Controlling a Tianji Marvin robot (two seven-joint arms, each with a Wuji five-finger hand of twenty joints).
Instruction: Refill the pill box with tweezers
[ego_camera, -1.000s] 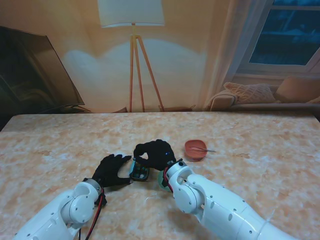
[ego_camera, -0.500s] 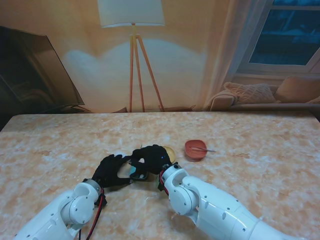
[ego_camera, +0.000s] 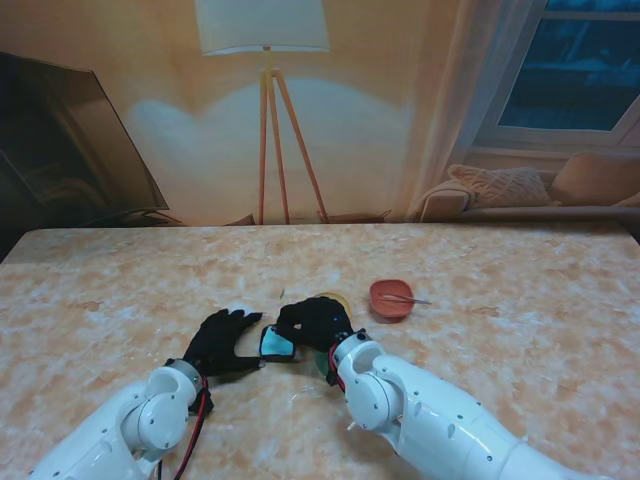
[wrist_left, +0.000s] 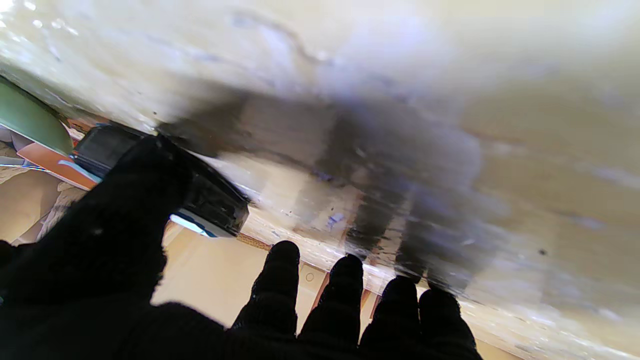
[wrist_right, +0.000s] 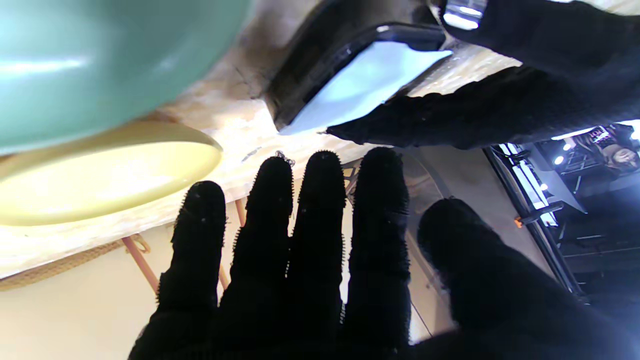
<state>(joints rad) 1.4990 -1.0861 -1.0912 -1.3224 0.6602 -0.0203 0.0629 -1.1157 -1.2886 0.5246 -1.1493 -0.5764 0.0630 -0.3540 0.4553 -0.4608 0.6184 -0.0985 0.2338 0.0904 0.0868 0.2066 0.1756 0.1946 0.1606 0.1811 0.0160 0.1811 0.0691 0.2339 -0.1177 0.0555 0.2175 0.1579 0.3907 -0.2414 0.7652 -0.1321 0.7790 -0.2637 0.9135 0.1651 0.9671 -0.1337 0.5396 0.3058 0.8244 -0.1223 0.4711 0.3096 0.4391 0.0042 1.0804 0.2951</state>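
My left hand (ego_camera: 222, 340), fingers spread, steadies the pill box (ego_camera: 277, 343); my empty, half-closed right hand (ego_camera: 315, 320) hovers at its two o'clock, nearer the tweezers (ego_camera: 405, 298).

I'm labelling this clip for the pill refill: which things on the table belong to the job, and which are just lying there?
Job:
pill box, between both hands
red bowl with the tweezers across it
left robot hand
right robot hand

Lying about, as far as shown:
yellow dish
green bowl

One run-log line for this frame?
stage: pill box handling | left hand: beside pill box, open | right hand: half-closed by box | tweezers: untouched, on red bowl
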